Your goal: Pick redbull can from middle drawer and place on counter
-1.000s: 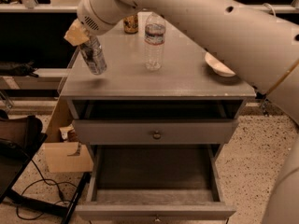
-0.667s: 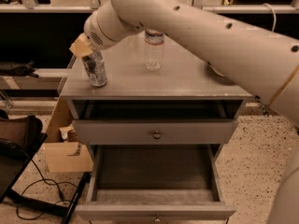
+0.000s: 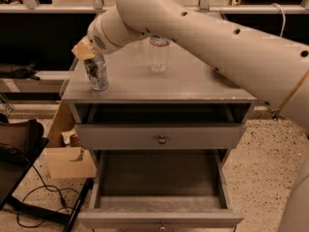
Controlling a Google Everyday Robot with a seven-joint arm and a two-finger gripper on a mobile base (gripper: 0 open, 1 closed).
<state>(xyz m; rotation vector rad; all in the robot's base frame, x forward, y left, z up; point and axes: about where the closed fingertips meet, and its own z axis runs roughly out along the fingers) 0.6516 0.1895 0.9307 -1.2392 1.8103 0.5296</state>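
The redbull can (image 3: 97, 72), slim and silver-grey with dark patches, stands slightly tilted at the front left of the counter (image 3: 193, 83). Its base is at the surface. My gripper (image 3: 86, 51), with tan fingers, sits on the can's top and upper side and is starting to open. The big white arm reaches in from the right across the back of the counter. The middle drawer (image 3: 159, 178) is pulled far out below, and its dark floor holds nothing.
A clear water bottle (image 3: 158, 54) stands mid-counter, partly behind the arm. The top drawer (image 3: 159, 135) is slightly open. A cardboard box (image 3: 67, 161) sits left of the cabinet. A black chair and cables (image 3: 19, 178) lie at lower left.
The gripper has carried the can down and toward the counter's front left. The can went from hanging tilted above the surface to resting on it.
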